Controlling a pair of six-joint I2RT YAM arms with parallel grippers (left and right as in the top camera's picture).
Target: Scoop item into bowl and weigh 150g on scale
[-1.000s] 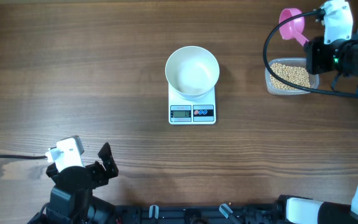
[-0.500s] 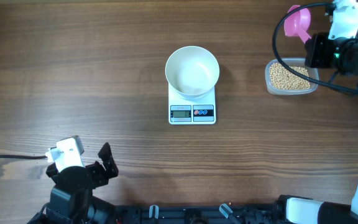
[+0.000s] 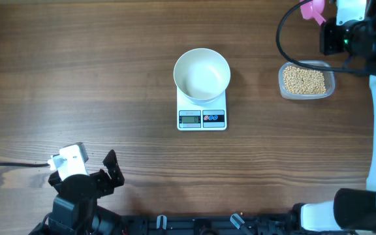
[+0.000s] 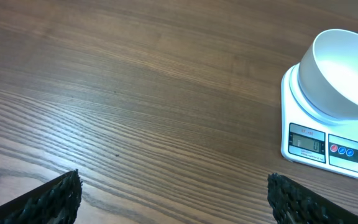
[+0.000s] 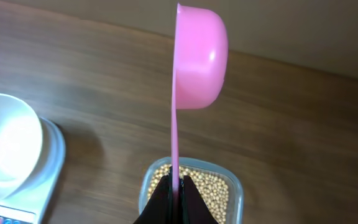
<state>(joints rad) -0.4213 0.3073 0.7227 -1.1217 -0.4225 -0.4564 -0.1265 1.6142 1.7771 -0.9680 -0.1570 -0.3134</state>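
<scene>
Bowl (image 3: 202,75): 1, white.
Scale (image 3: 202,119): 1, carrying 1 display (image 4: 307,144) and 3 round buttons (image 4: 342,150) on its front panel.
Clear container (image 3: 281,81): 1.
Beans (image 3: 305,80): too many to count singly, all in 1 heap inside that container.
Pink scoop (image 5: 197,59): 1.
Grippers: 2, the left gripper (image 4: 176,199) and the right gripper (image 5: 174,186). Each shows 2 fingers in its own wrist view, 4 fingers total.
Table (image 3: 77,78): 1, wood.
</scene>
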